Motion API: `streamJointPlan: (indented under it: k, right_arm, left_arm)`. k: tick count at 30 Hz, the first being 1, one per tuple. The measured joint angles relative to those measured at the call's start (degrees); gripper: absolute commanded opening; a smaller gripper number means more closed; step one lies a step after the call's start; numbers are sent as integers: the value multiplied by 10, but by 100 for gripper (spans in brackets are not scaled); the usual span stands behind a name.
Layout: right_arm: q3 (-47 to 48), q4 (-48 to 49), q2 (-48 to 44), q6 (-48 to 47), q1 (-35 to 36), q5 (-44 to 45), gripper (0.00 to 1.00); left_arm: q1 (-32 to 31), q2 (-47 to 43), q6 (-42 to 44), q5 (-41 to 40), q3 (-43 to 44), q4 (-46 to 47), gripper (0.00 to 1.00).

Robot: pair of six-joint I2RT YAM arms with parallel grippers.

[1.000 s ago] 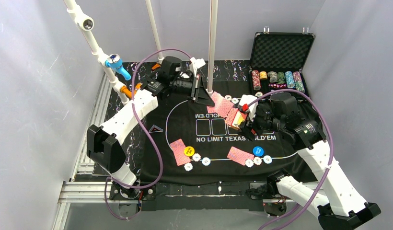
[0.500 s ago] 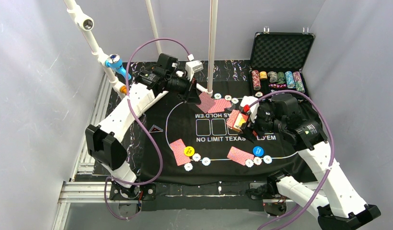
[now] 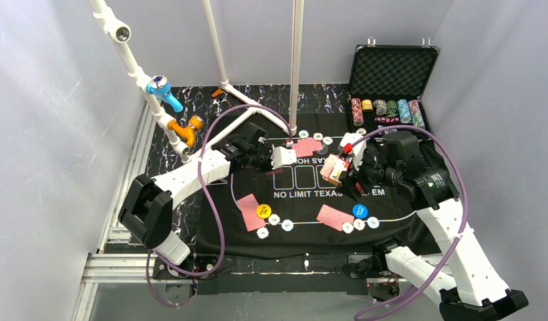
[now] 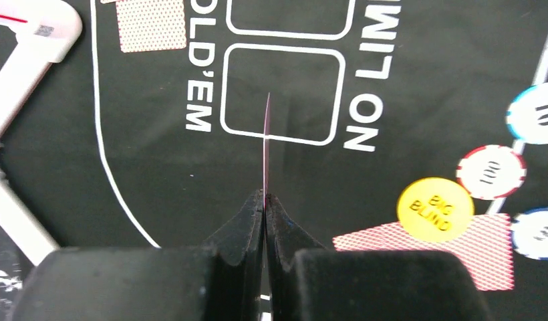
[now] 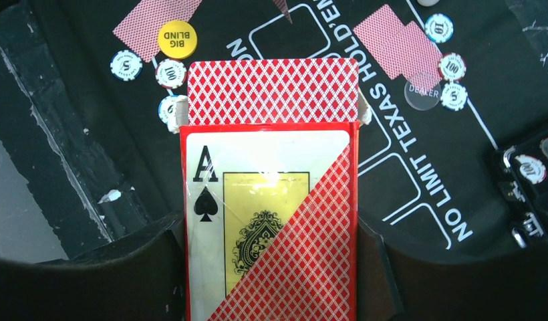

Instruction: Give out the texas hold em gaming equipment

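Note:
My left gripper is shut on a single red-backed card, seen edge-on above a printed box of the black mat; in the top view this gripper hangs over the mat's middle. My right gripper is shut on the sides of a card box showing an ace of spades, with red-backed cards sticking out of its top; in the top view it is right of centre. Dealt cards lie near left, near right and far.
A yellow BIG BLIND button and chips sit by the near-left cards. A blue button lies by the near-right ones, a pale dealer disc by the far pair. The open case with chip stacks stands back right; white poles rise behind.
My left arm has swung from the far edge of the mat down to its middle, over the printed boxes, with a card in its jaws. The right arm has barely moved.

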Motion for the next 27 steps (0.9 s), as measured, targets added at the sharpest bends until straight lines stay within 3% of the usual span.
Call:
streamJointPlan:
  k: [11, 21, 27]
  right_arm:
    - [0, -11, -10, 46, -65, 5, 1]
    - [0, -36, -24, 57, -93, 11, 1]
    - [0, -41, -27, 57, -94, 11, 1]
  left_arm:
    - [-49, 3, 111, -121, -87, 208, 0]
    - [-95, 57, 148, -185, -130, 254, 0]
    - [-108, 57, 125, -164, -143, 203, 25]
